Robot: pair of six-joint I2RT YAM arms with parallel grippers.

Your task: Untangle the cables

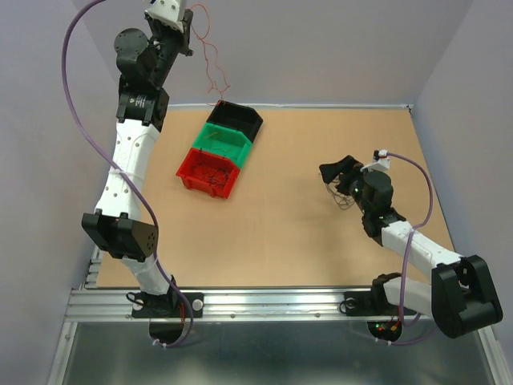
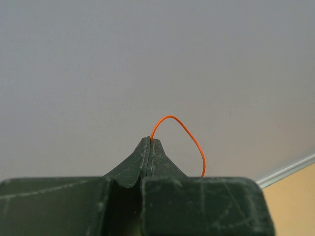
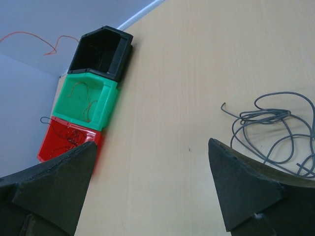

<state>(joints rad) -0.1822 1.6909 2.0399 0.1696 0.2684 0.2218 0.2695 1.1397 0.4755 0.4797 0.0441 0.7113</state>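
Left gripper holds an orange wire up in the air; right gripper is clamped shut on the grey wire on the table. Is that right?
Not quite. The right gripper is open, not clamped: the right wrist view shows it spread wide, the grey wire lying loose on the table. The left gripper does hold the orange wire up in the air.

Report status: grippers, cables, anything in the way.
Left gripper shut on orange cable, held high, strand dangling. Right gripper open, low beside grey cable clump on table. Nothing between it and the clump.
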